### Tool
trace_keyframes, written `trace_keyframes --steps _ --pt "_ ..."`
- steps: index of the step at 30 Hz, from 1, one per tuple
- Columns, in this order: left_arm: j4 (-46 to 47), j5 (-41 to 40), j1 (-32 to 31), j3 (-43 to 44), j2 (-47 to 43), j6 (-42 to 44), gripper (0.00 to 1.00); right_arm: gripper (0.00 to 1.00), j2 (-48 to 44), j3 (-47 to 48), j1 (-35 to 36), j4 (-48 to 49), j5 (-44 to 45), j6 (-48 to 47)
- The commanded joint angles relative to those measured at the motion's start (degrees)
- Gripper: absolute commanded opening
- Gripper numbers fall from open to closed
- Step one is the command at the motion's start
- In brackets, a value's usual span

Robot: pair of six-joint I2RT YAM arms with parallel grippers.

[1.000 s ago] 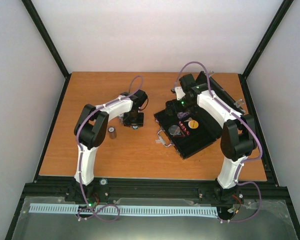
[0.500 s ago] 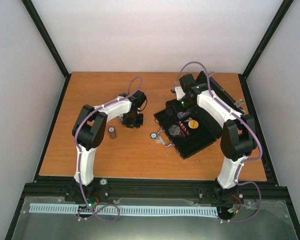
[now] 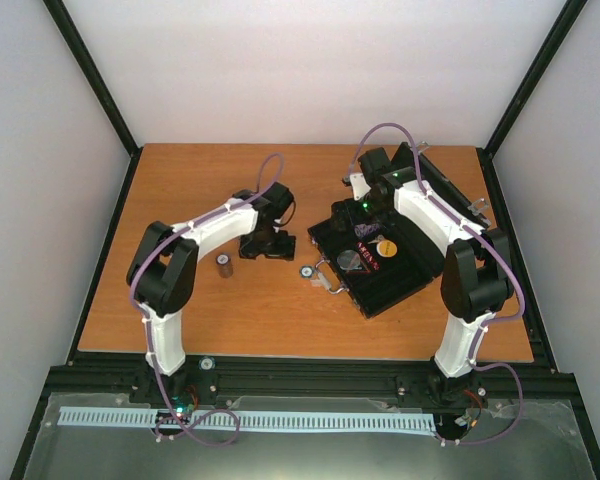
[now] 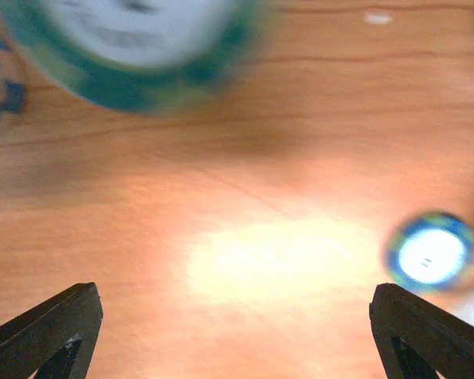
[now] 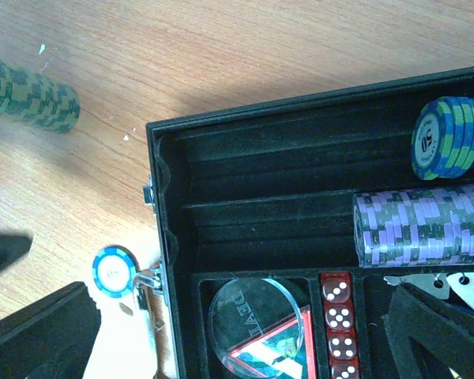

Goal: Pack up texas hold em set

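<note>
On the left of the table a short green stack of chips stands alone, well apart from the case. I judge it light and stiff but ready to come apart. It is best pinched across its sides low down, with even pressure so no chip slides out.

The left gripper hangs low over bare wood just right of and a little beyond that stack. Its jaws are spread wide with nothing between them. In its own view a blurred green-rimmed chip face fills the top left corner, probably the stack's top, though I cannot be sure.

Further right a loose chip with a blue rim lies flat on the wood, just beside the handle. It sits to the right of the left gripper, outside the span of the fingers. Thin, smooth and flat on the table, it will likely be awkward. The fingertips would have to straddle its rim and close right at the table.

The case lies open on the right half of the table, turned at an angle. It looks rigid and much the heaviest piece. Its grooves hold a few blue chips on edge and a long purple stack. The nearer compartments hold red dice and a clear disc.

The right gripper hovers above the case's far left part, jaws wide apart and empty.
</note>
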Motion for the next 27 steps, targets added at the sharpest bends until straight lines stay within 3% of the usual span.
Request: trace_keyframes --steps 1,6,12,23,27 --pt "-0.6 -0.2 -6.8 2.3 -4.9 5.3 0.99 1.00 -1.3 0.5 -0.2 0.5 1.2 -0.4" --pt "3.3 6.0 -8.1 -0.3 -5.4 16.1 1.00 1.00 -1.0 1.4 -0.9 0.3 0.8 0.1" --pt "7.8 5.4 -8.1 -4.3 -4.4 26.5 1.00 1.00 -1.1 1.3 -3.2 0.5 -2.0 1.0" --pt "0.2 6.7 -8.1 10.4 7.9 35.3 0.96 1.00 0.6 1.6 -4.3 0.7 -2.7 0.9" --pt "-0.7 7.6 -8.1 11.2 9.3 35.5 0.92 1.00 0.9 1.5 -4.6 0.7 -2.6 0.9"
